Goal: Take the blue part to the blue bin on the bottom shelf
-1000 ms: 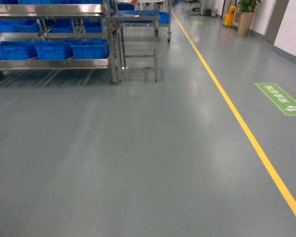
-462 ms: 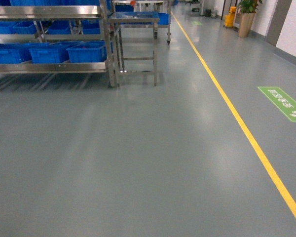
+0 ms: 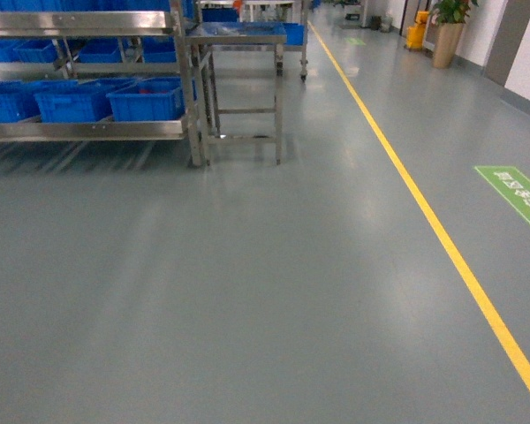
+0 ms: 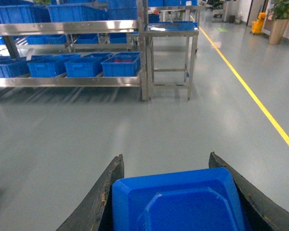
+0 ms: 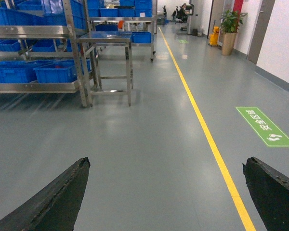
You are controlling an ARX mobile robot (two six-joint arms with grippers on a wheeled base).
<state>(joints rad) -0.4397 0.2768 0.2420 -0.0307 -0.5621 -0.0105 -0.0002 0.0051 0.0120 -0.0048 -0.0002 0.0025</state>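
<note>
Your left end effector (image 4: 176,192) is pinching the blue part (image 4: 178,204), a glossy moulded plastic piece with a raised rim and chamfered corners; it fills the lower centre of the left wrist frame, wedged between the two dark fingers (image 4: 98,202). Only its near face shows, so its full shape cannot be confirmed. Its visible long axis runs across the jaws, side to side in the frame.

Your right end effector (image 5: 166,192) is spread wide with nothing between its fingers; bare grey floor (image 5: 149,144) shows through the gap.

The relation that governs the next move: the bottom shelf (image 4: 67,82) lies ahead and toward the upper left of the left wrist frame, well apart from the held part, with open floor between. A row of blue bins (image 4: 120,65) sits on it; the rightmost one, beside the rack's corner post, appears to hold something red. In the head frame the same shelf (image 3: 88,130) sits at upper left, with the steel table (image 3: 238,35) just to its right.

Judgement: the part is secured and the carry is in hand; placement has not begun. The left arm is both the loaded one and the nearer to the rack. You will need to close toward the upper left before any lowering.
</note>
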